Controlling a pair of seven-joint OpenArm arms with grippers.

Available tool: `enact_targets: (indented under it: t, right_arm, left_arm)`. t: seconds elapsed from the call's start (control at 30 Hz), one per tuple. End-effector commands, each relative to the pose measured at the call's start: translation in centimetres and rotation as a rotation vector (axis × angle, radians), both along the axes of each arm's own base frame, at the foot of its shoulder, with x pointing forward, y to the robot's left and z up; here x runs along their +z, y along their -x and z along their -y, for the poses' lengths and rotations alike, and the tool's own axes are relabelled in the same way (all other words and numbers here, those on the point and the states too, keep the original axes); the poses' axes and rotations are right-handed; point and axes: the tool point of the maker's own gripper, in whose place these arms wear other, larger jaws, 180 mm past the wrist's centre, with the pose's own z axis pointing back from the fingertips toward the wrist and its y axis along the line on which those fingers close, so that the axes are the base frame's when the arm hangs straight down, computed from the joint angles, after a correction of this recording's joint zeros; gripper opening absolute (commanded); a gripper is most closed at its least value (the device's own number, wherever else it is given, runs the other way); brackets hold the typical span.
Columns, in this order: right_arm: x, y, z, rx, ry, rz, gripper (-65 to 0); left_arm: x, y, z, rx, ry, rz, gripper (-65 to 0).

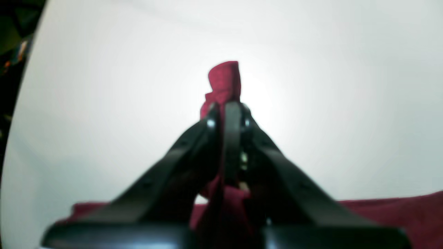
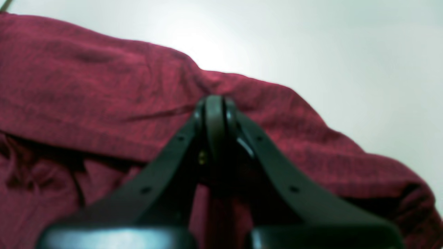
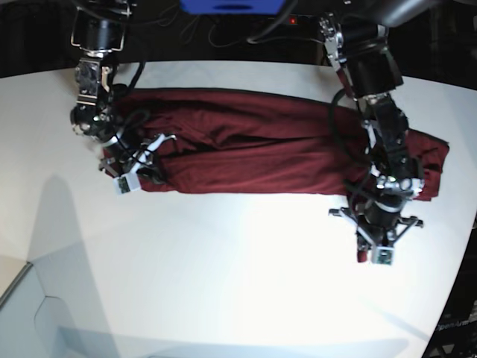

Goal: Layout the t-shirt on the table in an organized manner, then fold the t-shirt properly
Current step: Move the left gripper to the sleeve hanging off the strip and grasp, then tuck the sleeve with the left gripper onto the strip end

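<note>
**Op A:** From the base view I have the table [image 3: 223, 283] wide and bare in front, and the t-shirt [image 3: 253, 153] lying across its far half as a long maroon band, already doubled lengthwise from what I can judge. So I'd call this the folding stage, not the laying-out.

**Op B:** Agreed. Where are your arms?

**Op A:** One at each end of the band. The left gripper [image 1: 226, 105] is at the end near the table's curved edge, jaws pressed together on a pinch of the t-shirt; in the left wrist view a tuft of red cloth pokes out past the tips, with white table behind it. I'd say that corner is up off the surface, though the picture is blurred.

**Op B:** And the other?

**Op A:** The right gripper [image 2: 214, 103] has its jaws closed too, tips down against the cloth at the opposite end. The right wrist view shows fabric all round the tips, but whether any of it is caught between them I cannot tell.

**Op B:** So what next?

**Op A:** My judgement: I need both ends held before lifting, then both carried together toward the middle or across, kept level so the band doesn't twist. If the right side has nothing, it drags.
</note>
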Motion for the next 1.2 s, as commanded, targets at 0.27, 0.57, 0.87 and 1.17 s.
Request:
enact_targets:
  t: [0.27,0.57,0.87,1.17]
  right_arm:
    - [0.4,-0.4,1.3,0.002,0.036,0.009,-65.0]
    - [0.3,-0.2,1.2,0.002,0.035,0.005,-65.0]
    - [0.2,-0.1,1.3,0.002,0.038,0.003,-65.0]
    - [-0.3,0.7,2.5,0.001,0.064,-0.015,-65.0]
  left_arm:
    - [4.5,5.5,-10.0,0.199,0.055,0.087,-64.9]
    - [0.6,9.5,-15.2,0.345,0.160,0.022,-64.9]
    - [-2.2,9.6,-16.7,0.370,0.198,0.009,-64.6]
    - [-5.3,9.7,-17.4,0.397,0.256,0.010,-64.5]
